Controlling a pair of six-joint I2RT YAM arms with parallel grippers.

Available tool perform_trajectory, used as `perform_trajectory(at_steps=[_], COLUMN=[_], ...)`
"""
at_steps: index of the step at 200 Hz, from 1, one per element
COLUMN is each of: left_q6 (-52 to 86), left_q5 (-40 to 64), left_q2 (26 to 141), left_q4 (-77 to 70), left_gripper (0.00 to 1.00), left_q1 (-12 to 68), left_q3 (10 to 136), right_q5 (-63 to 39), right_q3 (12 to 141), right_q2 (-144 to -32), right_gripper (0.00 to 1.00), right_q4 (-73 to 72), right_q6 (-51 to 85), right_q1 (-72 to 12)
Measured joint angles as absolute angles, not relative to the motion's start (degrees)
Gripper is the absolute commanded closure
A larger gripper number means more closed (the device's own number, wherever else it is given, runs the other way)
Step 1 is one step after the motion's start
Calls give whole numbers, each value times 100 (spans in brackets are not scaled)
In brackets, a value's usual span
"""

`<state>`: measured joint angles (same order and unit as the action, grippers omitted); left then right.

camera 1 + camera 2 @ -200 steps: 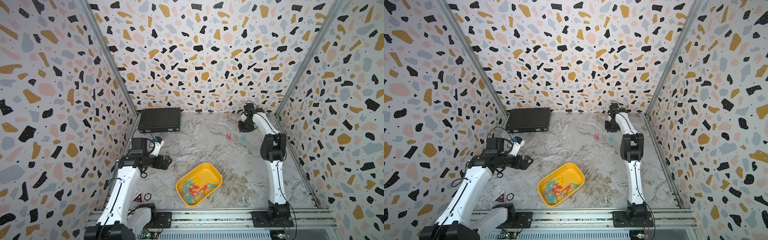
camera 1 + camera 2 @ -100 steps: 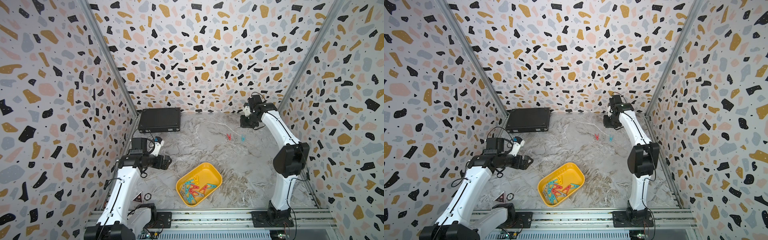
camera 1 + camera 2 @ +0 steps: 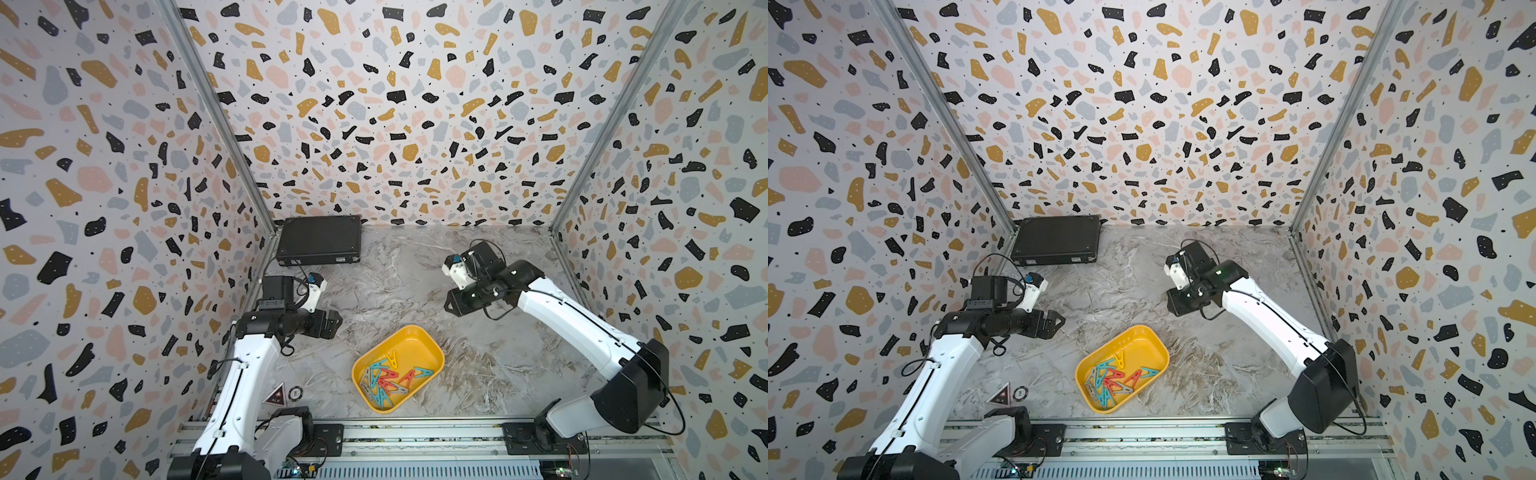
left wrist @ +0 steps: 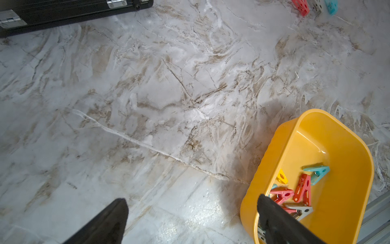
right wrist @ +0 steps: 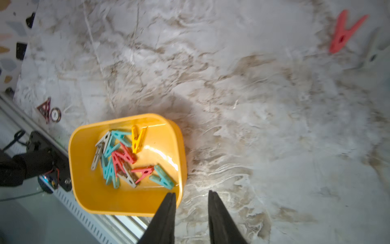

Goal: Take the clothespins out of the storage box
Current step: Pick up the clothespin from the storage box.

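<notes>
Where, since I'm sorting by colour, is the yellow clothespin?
In both top views the yellow clothespin lies inside the storage box, at the far edge of the pile.

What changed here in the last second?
The right arm swung back from the far end of the table toward the tray. Its end effector is empty, with the jaws slightly apart. The left arm, the tray and the pins in it stayed put.

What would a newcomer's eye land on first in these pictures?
The bright yellow storage box near the table's front edge, holding a jumble of teal, red, grey and yellow clothespins. Then the black case in the far left corner, and a red clothespin lying loose outside the box.
</notes>
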<state>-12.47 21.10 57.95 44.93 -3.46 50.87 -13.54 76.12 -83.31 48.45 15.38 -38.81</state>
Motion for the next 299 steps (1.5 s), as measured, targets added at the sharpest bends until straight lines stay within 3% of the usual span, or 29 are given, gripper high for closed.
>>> perform_trajectory(at_steps=[59,119,299], left_q6=[-1227,-1223,-1225], left_q5=[2001,1984,2010], left_q2=[5754,5756,5763], left_q4=[4493,4488,4480], left_gripper=[0,0,0], left_q1=[-346,-346,-346], left_q3=[5087,5087,5087], right_q5=[-1387,-1396,-1223], right_q3=[6823,6873,7723], right_q2=[-8346,-9537,-11231], right_gripper=[63,60,54], right_q4=[3983,3312,3216], right_q6=[1870,2016,1927], right_q1=[-5155,-5957,-6136])
